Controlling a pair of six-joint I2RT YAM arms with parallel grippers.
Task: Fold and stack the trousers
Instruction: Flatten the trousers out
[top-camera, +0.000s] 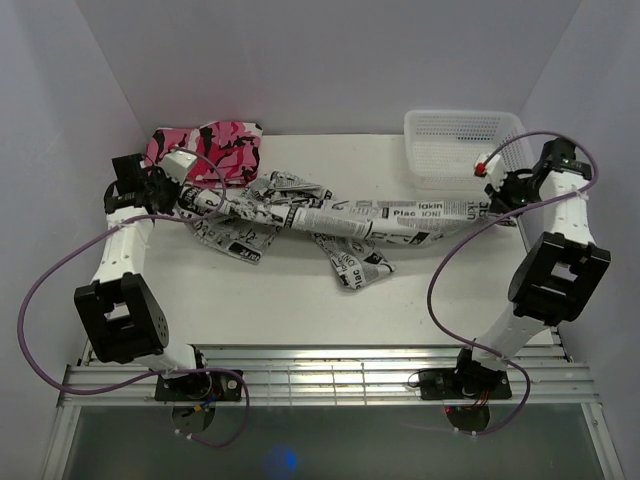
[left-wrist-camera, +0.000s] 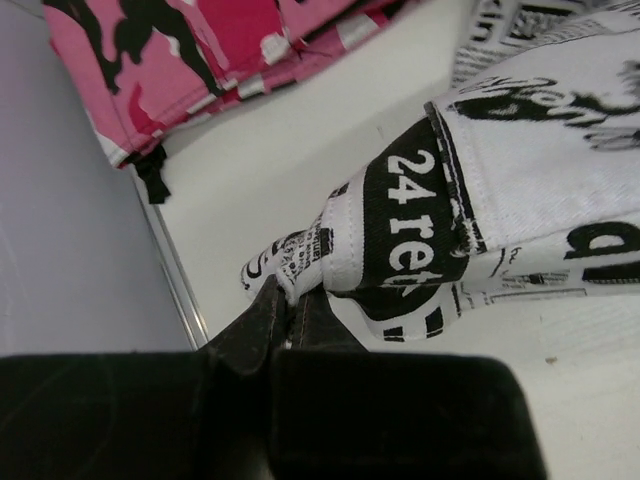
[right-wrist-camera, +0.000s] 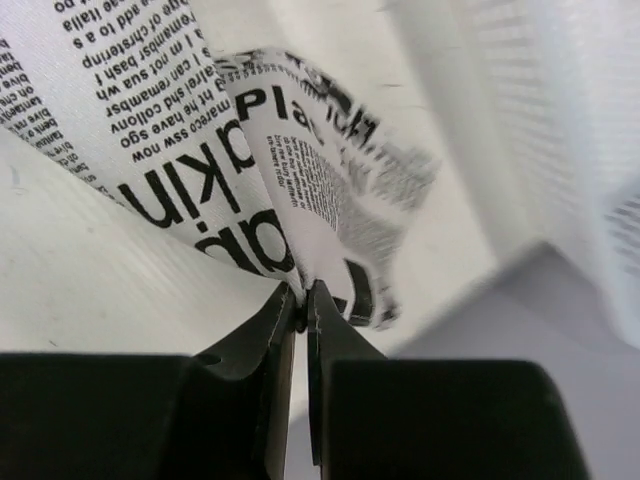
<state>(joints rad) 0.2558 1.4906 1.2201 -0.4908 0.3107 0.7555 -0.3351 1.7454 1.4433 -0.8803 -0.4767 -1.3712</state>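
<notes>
The trousers, white with black newspaper print, are stretched in a long band across the table from left to right, with a loose leg sagging toward the front. My left gripper is shut on the left end of the trousers; its fingertips pinch the cloth edge. My right gripper is shut on the right end of the trousers; its fingertips pinch a hem well above the table.
A pink, black and white camouflage garment lies folded at the back left, also in the left wrist view. A white mesh basket stands at the back right, close to my right gripper. White walls enclose the table.
</notes>
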